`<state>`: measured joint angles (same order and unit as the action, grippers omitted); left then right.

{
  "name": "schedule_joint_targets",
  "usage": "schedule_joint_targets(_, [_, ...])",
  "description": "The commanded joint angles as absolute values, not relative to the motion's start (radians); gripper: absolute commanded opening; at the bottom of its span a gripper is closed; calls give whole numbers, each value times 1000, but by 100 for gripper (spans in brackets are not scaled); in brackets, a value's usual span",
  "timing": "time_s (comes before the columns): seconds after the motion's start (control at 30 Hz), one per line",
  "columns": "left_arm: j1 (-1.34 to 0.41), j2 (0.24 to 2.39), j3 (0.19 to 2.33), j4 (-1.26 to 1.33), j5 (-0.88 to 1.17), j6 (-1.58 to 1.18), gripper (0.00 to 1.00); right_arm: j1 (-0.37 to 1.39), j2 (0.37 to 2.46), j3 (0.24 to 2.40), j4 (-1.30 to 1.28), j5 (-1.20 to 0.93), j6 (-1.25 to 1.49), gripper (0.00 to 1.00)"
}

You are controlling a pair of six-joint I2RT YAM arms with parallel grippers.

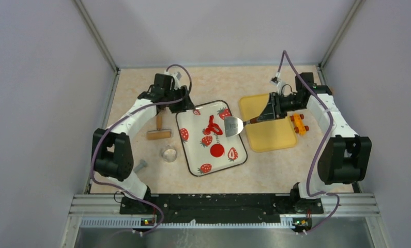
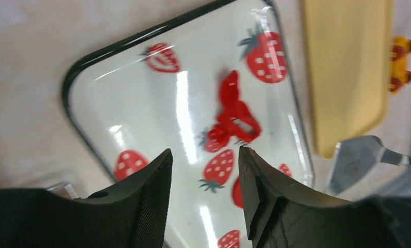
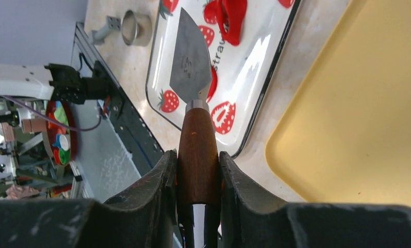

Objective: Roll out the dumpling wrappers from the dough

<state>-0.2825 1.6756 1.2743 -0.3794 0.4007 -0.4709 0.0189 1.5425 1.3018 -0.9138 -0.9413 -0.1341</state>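
Left fingers point(image 2: 159, 173): apart, empty; ragged dough scrap point(image 2: 234, 111) just ahead of them on strawberry tray point(image 2: 76, 77). Right fingers point(image 3: 167, 173): clamped on spatula point(image 3: 191, 57) handle (blade beyond tips, near scrap). Risk: soft scrap may stick to the blade and tear.

one printed tray point(image 1: 193, 155), one yellow tray point(image 1: 268, 137), one dough scrap point(image 1: 212, 125), one round wrapper point(image 1: 217, 150), one spatula point(image 1: 233, 125), one rolling pin point(image 1: 158, 133), one ring cutter point(image 1: 168, 154), one orange toy point(image 1: 299, 124)
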Motion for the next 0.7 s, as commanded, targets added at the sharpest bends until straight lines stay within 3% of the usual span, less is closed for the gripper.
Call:
schedule_joint_targets(0.0, [-242,1606,1188,-601,114,-309,51,20,1521,1275,-1079,-931,-351,0])
schedule_joint_targets(0.17, [-233,1595,1083,-584,111,-328,44,20,1554,1250,-1069,-897,-378,0])
schedule_joint_targets(0.67, [-233,1680,1009,-462,238,-383,44,58,1622,1243,-994,-724,-307,0])
